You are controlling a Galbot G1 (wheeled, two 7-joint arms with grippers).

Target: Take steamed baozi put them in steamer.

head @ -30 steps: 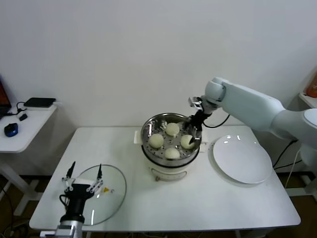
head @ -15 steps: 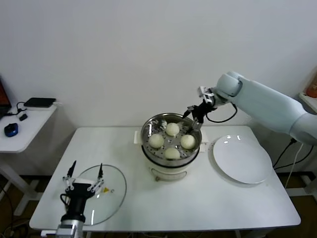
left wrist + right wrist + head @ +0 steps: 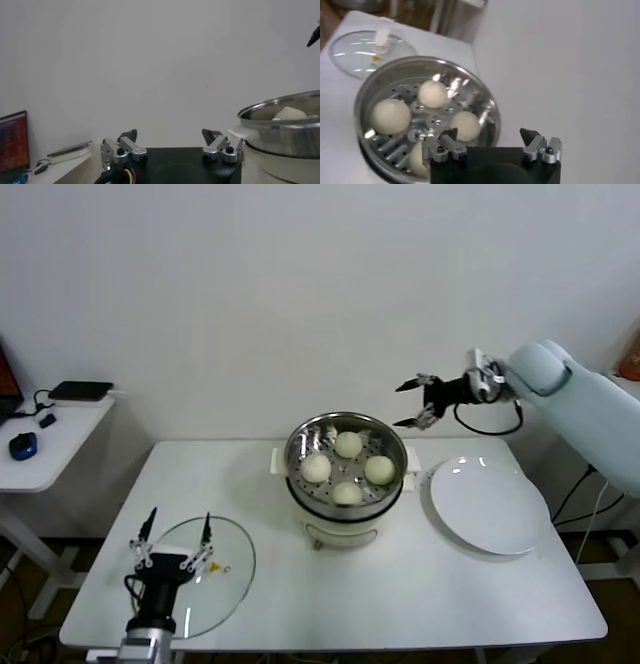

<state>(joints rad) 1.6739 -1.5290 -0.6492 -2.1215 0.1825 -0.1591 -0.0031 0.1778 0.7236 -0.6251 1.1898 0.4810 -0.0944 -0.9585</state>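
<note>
Several cream-white steamed baozi (image 3: 348,444) lie in the shiny steel steamer (image 3: 300,446) at the table's middle. My right gripper (image 3: 402,405) hangs in the air above and to the right of the steamer's rim, open and empty. Its wrist view looks down on the steamer (image 3: 470,95) with the baozi (image 3: 391,116) on the perforated floor, beyond the open right gripper (image 3: 489,135). My left gripper (image 3: 178,519) stands open and empty over the glass lid at the front left. In its wrist view the open left gripper (image 3: 170,134) faces the wall, with the steamer (image 3: 280,131) off to one side.
A flat glass lid (image 3: 225,569) lies at the table's front left under the left arm. A white round plate (image 3: 490,509) rests to the right of the steamer. A small side table (image 3: 50,449) with a mouse and a black box stands at the far left.
My right gripper has lifted out of the steamer and swung up and to the right, open the whole time. The baozi beside it stayed in the basket. The left arm has not moved.
</note>
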